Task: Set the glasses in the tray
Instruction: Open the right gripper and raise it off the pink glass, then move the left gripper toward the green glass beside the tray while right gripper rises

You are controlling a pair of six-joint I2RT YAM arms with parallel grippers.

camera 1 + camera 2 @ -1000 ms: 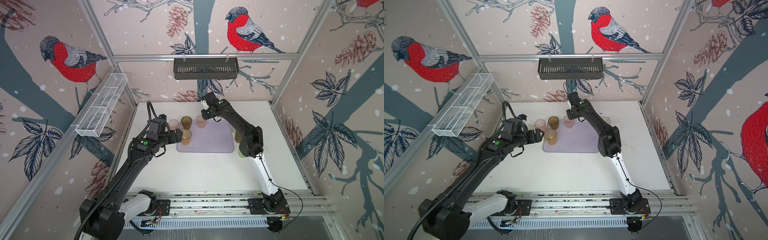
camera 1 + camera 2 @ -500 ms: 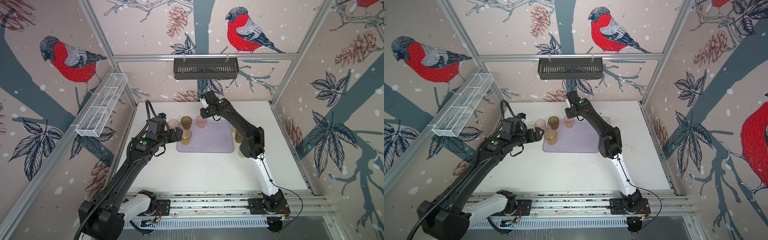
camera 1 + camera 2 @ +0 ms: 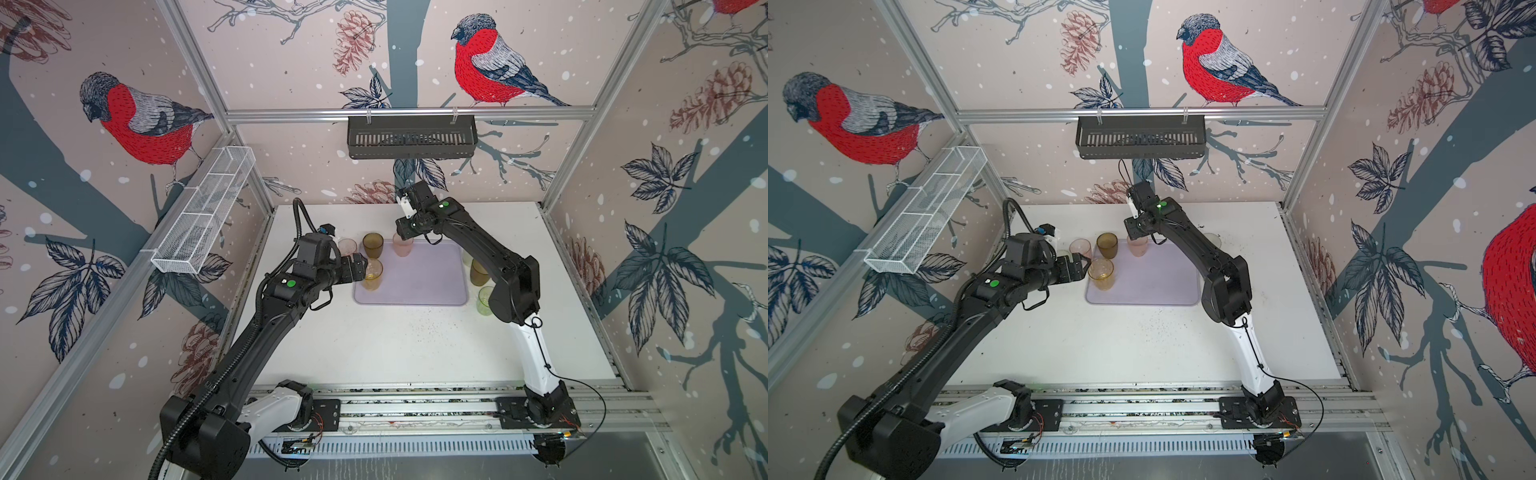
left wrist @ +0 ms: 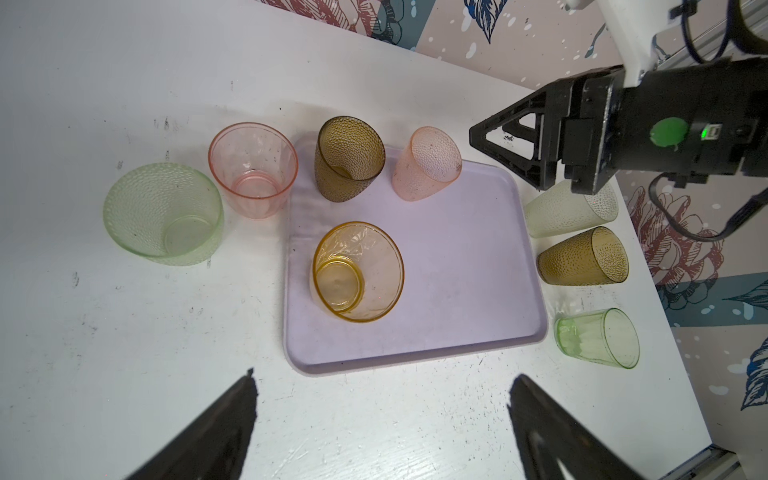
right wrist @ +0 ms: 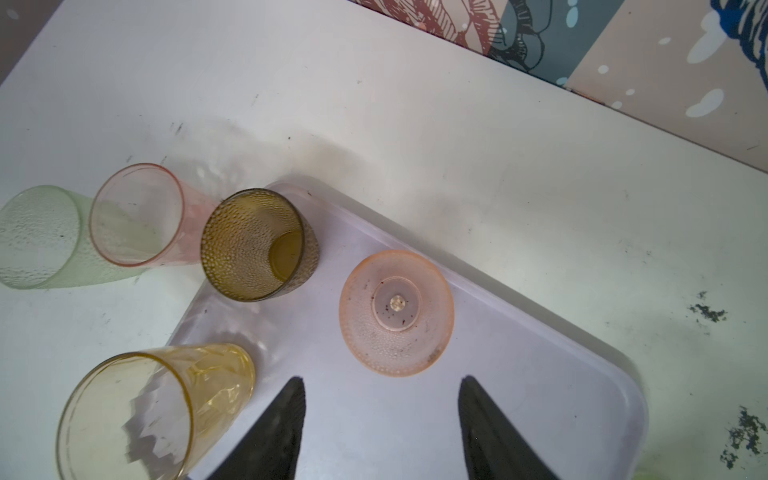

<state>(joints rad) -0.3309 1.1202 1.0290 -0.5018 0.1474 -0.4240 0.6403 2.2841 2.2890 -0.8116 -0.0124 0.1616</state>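
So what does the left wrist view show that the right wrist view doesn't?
Only the left wrist view shows the three glasses beyond the tray's far side: a pale frosted glass, an amber dotted glass and a bright green glass, plus the right gripper, open. Only the right wrist view looks straight down into the pink dotted glass. Both share the tray, the brown glass and the yellow glass.

Eight tumblers are showing in the left wrist view: two pink, two dimpled amber-brown, one clear yellow, two frosted pale green and one bright green. One lilac tray is lying among them, three tumblers standing on it, five standing beside it. Two baskets are hanging: one black slotted, one white mesh.
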